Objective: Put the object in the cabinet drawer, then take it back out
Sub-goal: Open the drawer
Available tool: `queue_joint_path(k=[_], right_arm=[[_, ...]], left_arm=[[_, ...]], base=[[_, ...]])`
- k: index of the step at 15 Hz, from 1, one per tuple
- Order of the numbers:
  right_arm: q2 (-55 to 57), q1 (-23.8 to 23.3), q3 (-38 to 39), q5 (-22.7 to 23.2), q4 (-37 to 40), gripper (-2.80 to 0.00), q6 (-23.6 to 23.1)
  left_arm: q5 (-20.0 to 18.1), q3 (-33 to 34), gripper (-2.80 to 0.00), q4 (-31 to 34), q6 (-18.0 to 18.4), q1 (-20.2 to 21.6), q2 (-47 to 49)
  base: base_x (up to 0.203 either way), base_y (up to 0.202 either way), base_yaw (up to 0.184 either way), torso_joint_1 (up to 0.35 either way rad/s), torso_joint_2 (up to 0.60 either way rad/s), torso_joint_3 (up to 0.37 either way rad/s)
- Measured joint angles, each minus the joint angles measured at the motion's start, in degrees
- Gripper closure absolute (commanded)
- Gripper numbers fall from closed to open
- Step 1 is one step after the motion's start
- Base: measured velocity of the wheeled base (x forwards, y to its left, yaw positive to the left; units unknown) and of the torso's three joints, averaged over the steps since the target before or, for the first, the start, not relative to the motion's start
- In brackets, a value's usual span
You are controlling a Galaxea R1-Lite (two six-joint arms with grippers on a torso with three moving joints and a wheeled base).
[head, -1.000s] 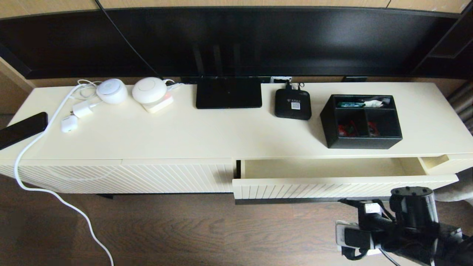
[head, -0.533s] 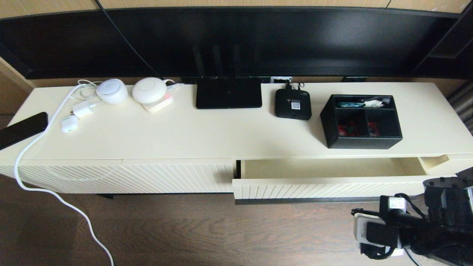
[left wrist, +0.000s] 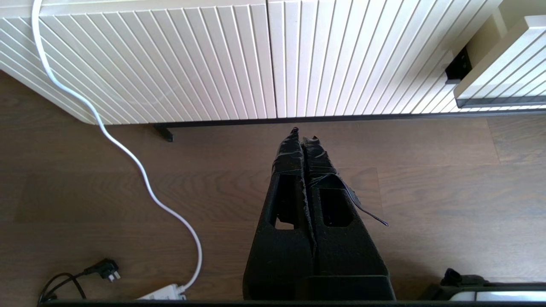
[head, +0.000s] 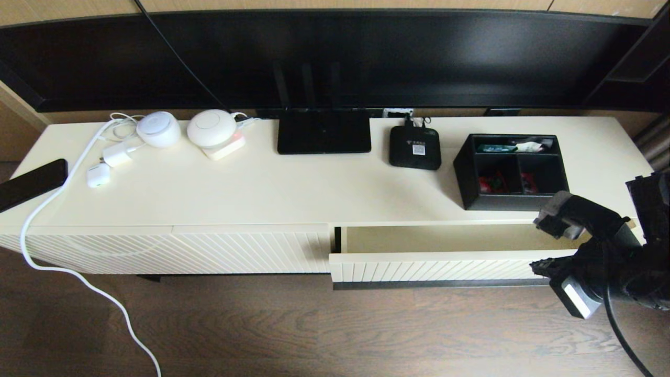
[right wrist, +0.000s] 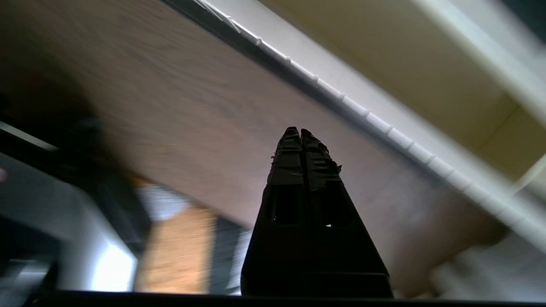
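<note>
The black organizer box (head: 512,173) stands on the cream cabinet top (head: 293,188) at the right, with small red and teal items in its compartments. Below it the cabinet drawer (head: 434,264) is pulled open, its cream interior (head: 450,238) bare. My right arm (head: 591,246) hovers at the drawer's right end, apart from the box. In the right wrist view the right gripper (right wrist: 300,130) is shut and holds nothing, over the floor beside the ribbed drawer front (right wrist: 375,121). The left gripper (left wrist: 302,133) is shut and empty, high over the floor before the ribbed panel (left wrist: 170,59).
A flat black router (head: 323,131), a small black square device (head: 414,147), two white round gadgets (head: 159,128), chargers and a phone (head: 31,183) lie on the cabinet top. A white cable (head: 78,275) runs down to the wooden floor. A television (head: 340,57) stands behind.
My right arm has swung right and risen from low in front of the drawer to its right end. The box and the drawer have not moved.
</note>
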Motion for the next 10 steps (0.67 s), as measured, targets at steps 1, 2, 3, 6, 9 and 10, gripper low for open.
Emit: queue_joint_path(k=[1,2,3,6,9,10], right_arm=[[0.8,0.0,-1.7,-0.1,2.3,0.0,5.0],[2.0,0.0,-3.3,-0.1,3.5,0.0,10.0],[3.6,0.0,-5.0,-0.2,3.7,0.0,14.8],[9.0,0.2,-10.6,-0.2,3.9,0.0,26.0],[13.4,0.4,-14.6,-0.4,3.8,0.0,29.1],[14.5,0.5,-15.1,-0.4,3.7,0.0,29.2]], left_arm=[[0.0,0.0,0.0,0.0,0.0,0.0,0.0],[0.0,0.0,0.0,0.0,0.0,0.0,0.0],[0.0,0.0,0.0,0.0,0.0,0.0,0.0],[0.0,0.0,0.0,0.0,0.0,0.0,0.0],[0.0,0.0,0.0,0.0,0.0,0.0,0.0],[0.0,0.0,0.0,0.0,0.0,0.0,0.0]], base=[[0.0,0.0,0.0,0.0,0.0,0.0],[0.0,0.0,0.0,0.0,0.0,0.0],[0.0,0.0,0.0,0.0,0.0,0.0],[0.0,0.0,0.0,0.0,0.0,0.0],[0.0,0.0,0.0,0.0,0.0,0.0],[0.0,0.0,0.0,0.0,0.0,0.0]])
